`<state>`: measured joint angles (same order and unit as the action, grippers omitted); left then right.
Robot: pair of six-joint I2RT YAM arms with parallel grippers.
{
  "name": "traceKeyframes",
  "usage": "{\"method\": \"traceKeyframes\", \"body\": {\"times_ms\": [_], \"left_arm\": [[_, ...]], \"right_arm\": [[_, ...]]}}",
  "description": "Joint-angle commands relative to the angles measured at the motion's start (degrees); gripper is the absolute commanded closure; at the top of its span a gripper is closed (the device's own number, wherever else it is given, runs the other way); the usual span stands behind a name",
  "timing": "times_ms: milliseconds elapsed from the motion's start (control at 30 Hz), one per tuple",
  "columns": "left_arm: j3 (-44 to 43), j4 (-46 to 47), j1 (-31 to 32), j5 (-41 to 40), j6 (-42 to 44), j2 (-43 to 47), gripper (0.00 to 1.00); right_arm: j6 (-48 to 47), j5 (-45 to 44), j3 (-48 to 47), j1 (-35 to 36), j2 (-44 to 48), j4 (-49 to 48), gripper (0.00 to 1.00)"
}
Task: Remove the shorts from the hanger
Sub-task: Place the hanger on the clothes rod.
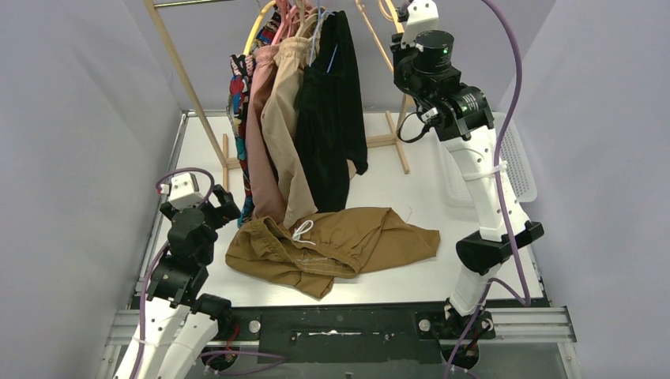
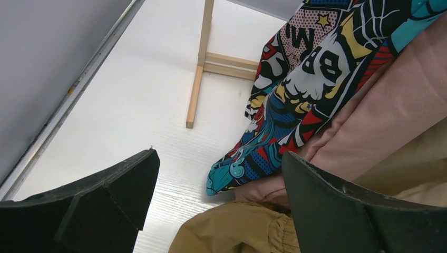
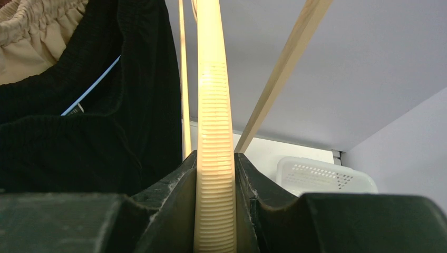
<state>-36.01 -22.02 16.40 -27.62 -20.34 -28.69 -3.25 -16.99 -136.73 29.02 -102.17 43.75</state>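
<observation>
Mustard-brown shorts (image 1: 340, 245) lie flat on the white table; their waistband shows in the left wrist view (image 2: 232, 232). Comic-print shorts (image 1: 239, 87) (image 2: 311, 68), dusty pink shorts (image 1: 261, 142) (image 2: 379, 116), beige shorts (image 1: 283, 118) (image 3: 31, 42) and black shorts (image 1: 332, 118) (image 3: 79, 142) hang on hangers from the wooden rack. My left gripper (image 1: 223, 209) (image 2: 219, 158) is open and empty, low at the left end of the mustard shorts. My right gripper (image 1: 397, 12) (image 3: 215, 158) is raised to the rail and shut on a cream ribbed hanger (image 3: 213, 79) beside the black shorts.
The wooden rack's legs (image 1: 186, 79) (image 2: 197, 79) stand on the table's far half. A white perforated basket (image 1: 513, 158) (image 3: 321, 176) sits at the right edge. Grey walls close in on both sides.
</observation>
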Motion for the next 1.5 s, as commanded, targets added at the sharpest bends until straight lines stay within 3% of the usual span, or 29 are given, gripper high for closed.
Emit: {"method": "traceKeyframes", "body": {"times_ms": [0, 700, 933, 1200, 1267, 1333, 1467], "left_arm": [[-0.3, 3.3, -0.5, 1.0, 0.9, 0.0, 0.12], [-0.3, 3.4, -0.5, 0.9, 1.1, -0.1, 0.13], [-0.3, 3.4, -0.5, 0.8, 1.1, -0.1, 0.12], [-0.4, 3.3, -0.5, 0.8, 1.1, -0.1, 0.13], [-0.4, 3.2, -0.5, 0.7, 1.1, -0.1, 0.12], [-0.4, 3.2, -0.5, 0.8, 1.2, -0.2, 0.12], [-0.5, 3.1, -0.6, 0.7, 1.2, -0.3, 0.12]], "right_arm": [[-1.4, -0.9, -4.0, -0.6, 1.0, -2.8, 1.00], [-4.6, -0.9, -5.7, -1.3, -3.4, -2.2, 0.97], [-3.9, -0.8, -5.4, -1.4, -2.8, -2.2, 0.92], [-2.7, -0.9, -0.3, -1.5, 1.3, -4.2, 0.66], [-2.0, -0.8, 2.6, -1.5, 3.0, -4.8, 0.51], [-1.6, -0.2, 5.1, -1.5, 4.8, -5.5, 0.47], [-0.6, -0.2, 9.7, -1.5, 8.2, -6.0, 0.30]]}}
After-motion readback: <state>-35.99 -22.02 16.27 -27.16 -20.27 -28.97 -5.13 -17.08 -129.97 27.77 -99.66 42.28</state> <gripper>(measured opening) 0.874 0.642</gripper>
